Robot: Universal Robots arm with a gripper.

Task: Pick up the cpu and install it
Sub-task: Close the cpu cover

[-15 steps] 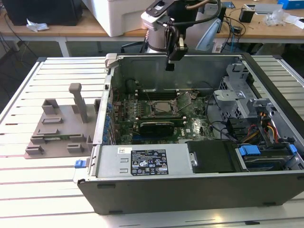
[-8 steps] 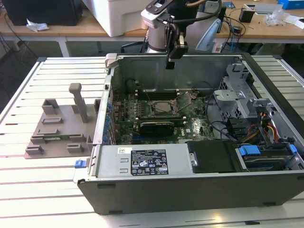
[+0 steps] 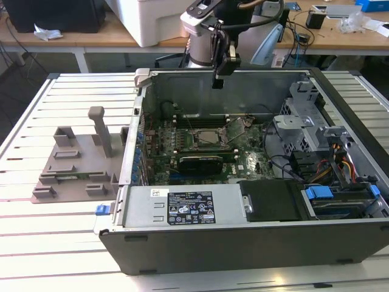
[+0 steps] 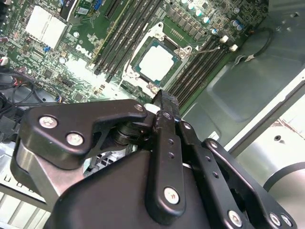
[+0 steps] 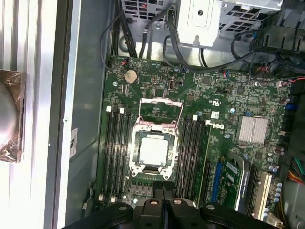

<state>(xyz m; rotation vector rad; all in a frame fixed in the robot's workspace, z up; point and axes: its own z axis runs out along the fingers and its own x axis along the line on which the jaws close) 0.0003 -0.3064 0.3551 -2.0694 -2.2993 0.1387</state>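
Cpu, seemingly flush, in socket inside open case.

cpu: small flat square chip, shiny silver-white top, lying flat, seated in the open motherboard socket, retention frame flipped up, inside the computer case.

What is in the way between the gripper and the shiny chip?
Nothing visible. The gripper hangs in open air above the cpu, which lies in its socket with the metal frame hinged open.
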